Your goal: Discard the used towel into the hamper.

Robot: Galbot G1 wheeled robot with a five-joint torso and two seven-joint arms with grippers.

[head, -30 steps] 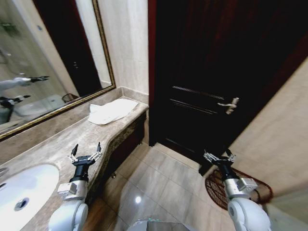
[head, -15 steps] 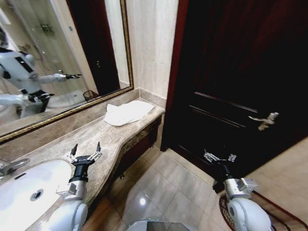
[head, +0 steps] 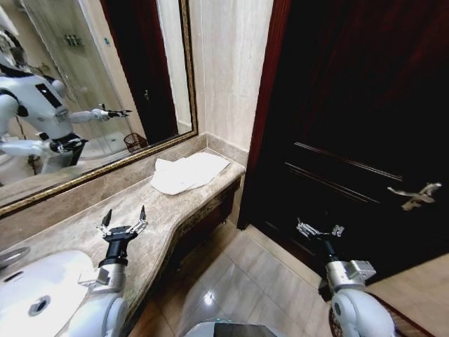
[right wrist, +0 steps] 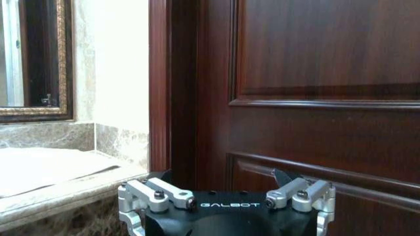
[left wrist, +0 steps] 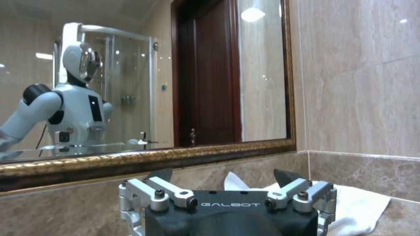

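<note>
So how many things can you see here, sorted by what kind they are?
Towels: 1
Sinks: 1
Mirrors: 1
Doors: 1
Door handles: 1
Grippers: 2, left gripper and right gripper, both open
Total: 7

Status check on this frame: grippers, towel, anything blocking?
Left gripper open above the counter, right gripper open above the floor. Towel lies at the counter's far end, untouched. Nothing between.
</note>
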